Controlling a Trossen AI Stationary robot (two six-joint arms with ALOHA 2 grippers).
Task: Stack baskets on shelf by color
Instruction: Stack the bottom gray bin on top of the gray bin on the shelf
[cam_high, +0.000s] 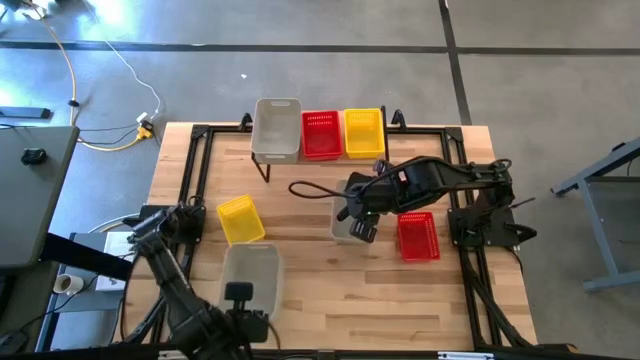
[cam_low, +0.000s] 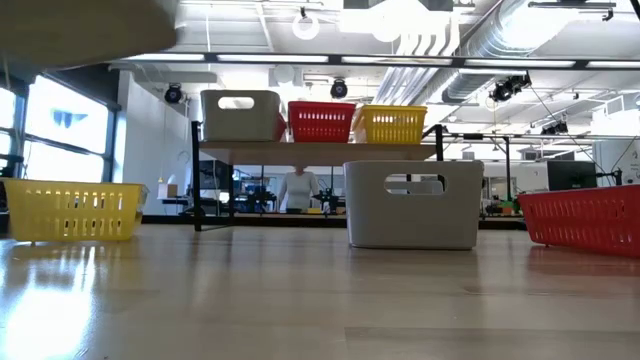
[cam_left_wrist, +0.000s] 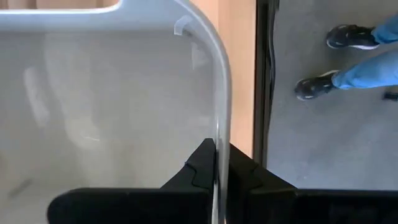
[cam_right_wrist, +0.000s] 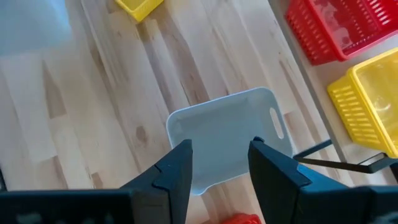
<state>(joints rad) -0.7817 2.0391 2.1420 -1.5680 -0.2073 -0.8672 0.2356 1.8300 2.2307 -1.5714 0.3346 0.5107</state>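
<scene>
On the shelf (cam_high: 262, 158) stand three baskets side by side: pale grey (cam_high: 275, 130), red (cam_high: 320, 133) and yellow (cam_high: 363, 132). My left gripper (cam_left_wrist: 216, 168), near the table's near edge, is shut on a second grey basket (cam_high: 250, 268). It shows lifted at the top left of the low view (cam_low: 80, 25). My right gripper (cam_right_wrist: 221, 165) is open and hovers above a third grey basket (cam_right_wrist: 230, 134), which stands on its base at mid-table (cam_low: 412, 205). A yellow basket (cam_high: 240, 218) and a red basket (cam_high: 418, 236) rest on the tabletop. My left gripper holds the grey basket by one wall, at its rim (cam_left_wrist: 217, 134). One finger is inside the basket and one outside, pinching the thin wall between them. It comes from the table's near side. The basket is lifted clear of the table.
Black frame rails (cam_high: 195, 170) run along the table's left and right sides. Bare wood lies between the loose baskets and the shelf. A person's legs (cam_left_wrist: 354, 56) stand on the floor beside the table, and another person (cam_low: 297, 188) is far behind the shelf.
</scene>
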